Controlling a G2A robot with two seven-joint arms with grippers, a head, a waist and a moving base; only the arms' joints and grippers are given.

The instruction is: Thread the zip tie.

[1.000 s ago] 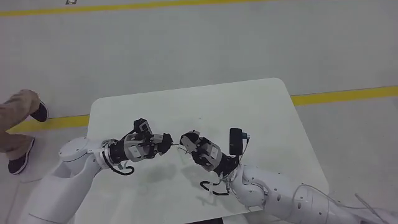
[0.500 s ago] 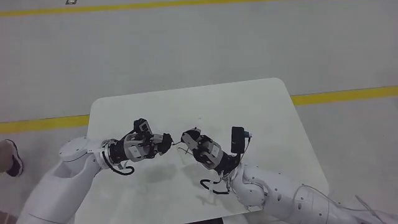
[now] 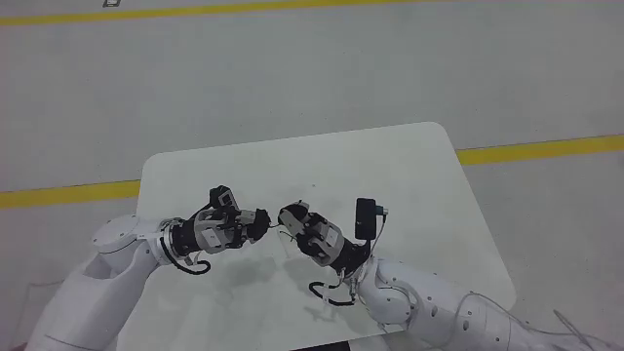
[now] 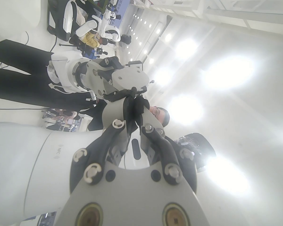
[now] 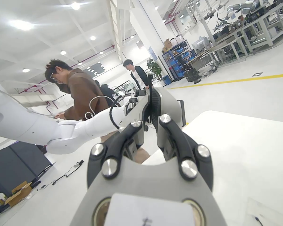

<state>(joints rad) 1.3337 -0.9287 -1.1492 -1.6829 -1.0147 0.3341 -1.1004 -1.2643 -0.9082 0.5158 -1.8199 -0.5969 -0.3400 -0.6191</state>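
The two grippers meet above the middle of the white table point(image 3: 390, 166). Between them runs the thin black zip tie point(image 3: 277, 231). My left gripper point(image 3: 259, 222) is shut on one part of the zip tie point(image 4: 129, 105), which shows as black strands between its fingers in the left wrist view. Facing it, my right gripper point(image 3: 289, 217) is shut on another part, with a short black end of the zip tie point(image 5: 151, 90) sticking up past its fingertips in the right wrist view. The gripper tips are nearly touching. How the tie's tail and head sit is hidden by the fingers.
The table's far half and right side carry nothing. Its front edge lies just under both forearms. Yellow floor lines point(image 3: 292, 4) run beyond the table.
My right gripper has shifted slightly left, closing the small gap to the left gripper. The left arm has stayed in place.
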